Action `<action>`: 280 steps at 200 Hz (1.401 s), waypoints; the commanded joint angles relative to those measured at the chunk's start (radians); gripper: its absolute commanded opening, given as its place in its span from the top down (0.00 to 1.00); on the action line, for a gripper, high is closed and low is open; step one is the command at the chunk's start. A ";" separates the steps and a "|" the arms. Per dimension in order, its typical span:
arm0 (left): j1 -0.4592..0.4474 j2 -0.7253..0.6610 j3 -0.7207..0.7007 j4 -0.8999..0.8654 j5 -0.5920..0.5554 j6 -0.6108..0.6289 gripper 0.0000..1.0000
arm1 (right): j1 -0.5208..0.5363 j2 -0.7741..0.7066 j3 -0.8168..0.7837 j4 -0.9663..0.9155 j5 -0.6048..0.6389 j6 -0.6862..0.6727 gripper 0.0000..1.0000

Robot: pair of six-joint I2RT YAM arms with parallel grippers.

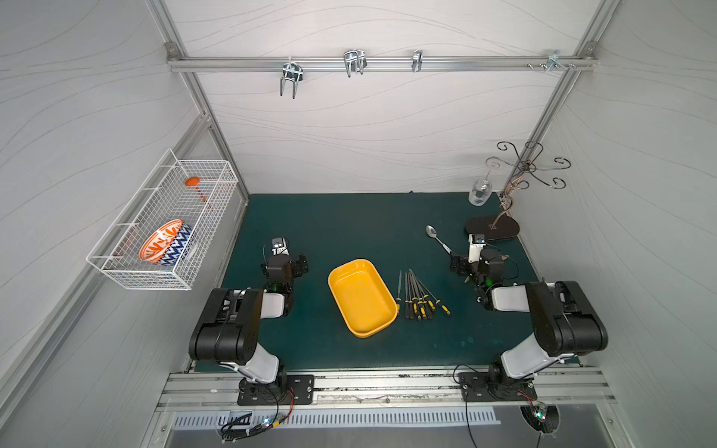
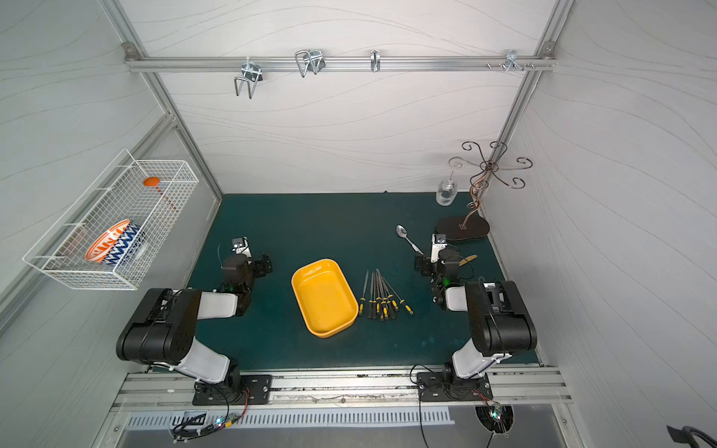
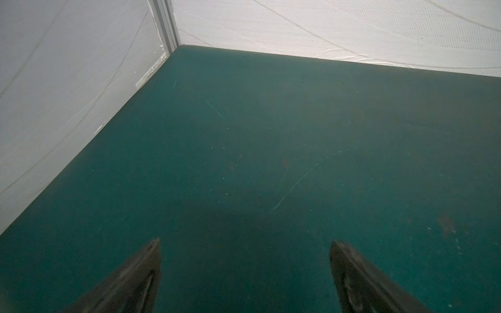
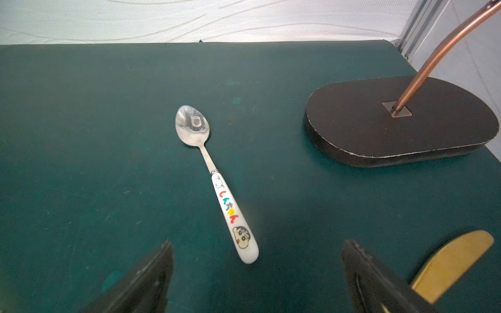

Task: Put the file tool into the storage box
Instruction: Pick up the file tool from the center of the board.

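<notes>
files (image 1: 421, 294) bunched just beside box (image 1: 359, 298). left gripper (image 3: 245, 241) spread over mat (image 3: 271, 135). right gripper (image 4: 259, 242) spread, spoon (image 4: 217, 178) near tips.

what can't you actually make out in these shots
- Files: in both top views, too small and overlapped to count.
- Pale wooden blade: right wrist view, its lower part hidden behind the right gripper.
- Glass jar contents: top views, too small.
- Storage box: outside both wrist views.

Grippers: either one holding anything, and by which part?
Nothing held: left gripper and right gripper both open, empty; files lie beside the yellow storage box.
</notes>
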 commanded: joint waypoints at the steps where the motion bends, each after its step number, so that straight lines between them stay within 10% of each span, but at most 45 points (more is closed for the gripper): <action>1: -0.005 -0.001 0.014 0.045 -0.006 0.010 0.00 | -0.005 -0.006 0.011 -0.008 -0.005 0.011 0.01; 155: -0.005 -0.003 0.010 0.046 -0.008 0.012 0.00 | -0.016 -0.009 0.008 -0.005 -0.030 0.015 0.01; 172: -0.007 -0.010 0.009 0.057 -0.014 0.021 0.00 | -0.039 -0.028 0.023 -0.034 -0.126 0.011 0.16; 186: -0.043 -0.057 0.007 0.041 -0.076 0.052 0.00 | -0.019 -0.093 0.106 -0.231 -0.137 -0.012 0.01; 221: -0.190 -0.217 0.329 -0.618 -0.146 0.109 0.00 | 0.173 -0.191 0.307 -0.673 0.069 0.105 0.01; 243: -0.225 -0.265 0.438 -0.856 -0.145 -0.101 0.00 | 0.330 -0.202 0.338 -0.812 0.148 0.290 0.01; 259: -0.257 -0.321 0.439 -0.952 -0.131 -0.214 0.00 | 0.438 -0.205 0.348 -0.929 0.192 0.422 0.36; 280: -0.296 -0.403 0.399 -1.001 -0.127 -0.256 0.01 | 0.582 -0.210 0.322 -0.998 0.158 0.488 0.53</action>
